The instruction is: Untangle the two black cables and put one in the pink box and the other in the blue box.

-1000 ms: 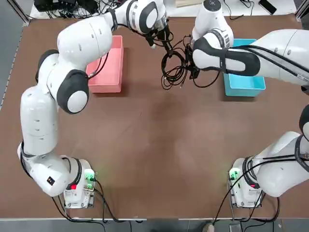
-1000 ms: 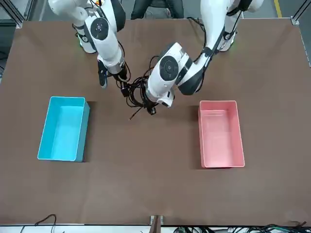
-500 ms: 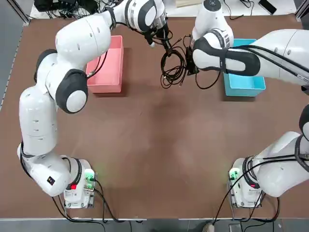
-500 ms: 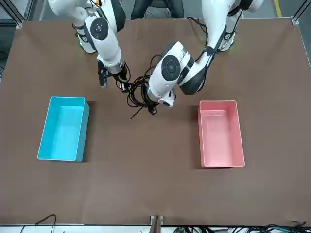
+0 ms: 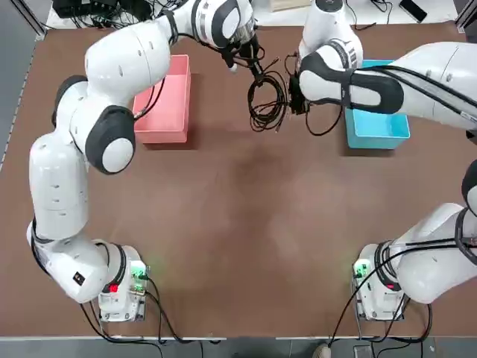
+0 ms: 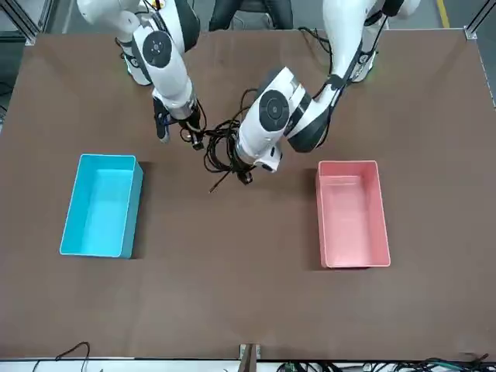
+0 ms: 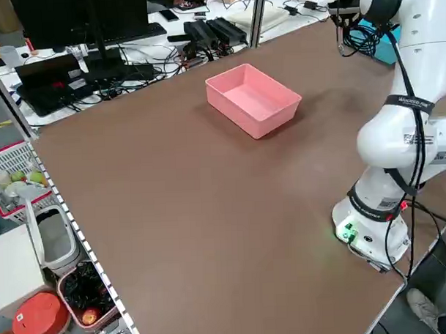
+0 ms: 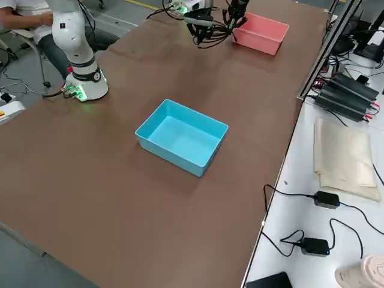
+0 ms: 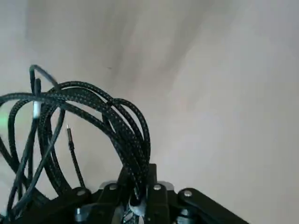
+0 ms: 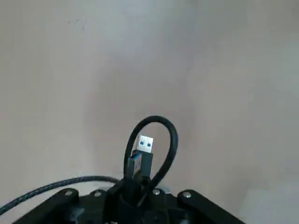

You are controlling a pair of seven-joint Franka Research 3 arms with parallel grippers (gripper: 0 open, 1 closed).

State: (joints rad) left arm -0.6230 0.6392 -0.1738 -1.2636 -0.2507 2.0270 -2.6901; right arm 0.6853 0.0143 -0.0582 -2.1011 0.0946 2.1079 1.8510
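The two black cables [image 5: 268, 97] hang as one tangled bundle between my grippers, at the far middle of the brown table [image 5: 238, 224]. My left gripper [image 5: 250, 58] is shut on several braided loops of cable [image 9: 117, 116], seen up close in the left wrist view. My right gripper [image 5: 295, 91] is shut on a cable bend beside a USB plug [image 10: 143, 150]. In the front view the bundle [image 6: 221, 149] spans from the right gripper [image 6: 194, 136] to the left gripper [image 6: 246, 172]. The pink box [image 5: 164, 101] lies to the left of the bundle and the blue box [image 5: 376, 112] to its right.
Both boxes [image 6: 353, 213] [image 6: 101, 205] hold nothing. The arm bases [image 5: 119, 287] [image 5: 380, 287] stand at the near table edge. Power adapters [image 8: 345, 90] and loose cords lie on a white bench beyond the blue box's side. A seated person [image 8: 24, 18] is behind the robot.
My right gripper has shut on the cable by the plug. The bundle has drawn slightly toward the far side and tightened between the grippers. The left gripper keeps its grip.
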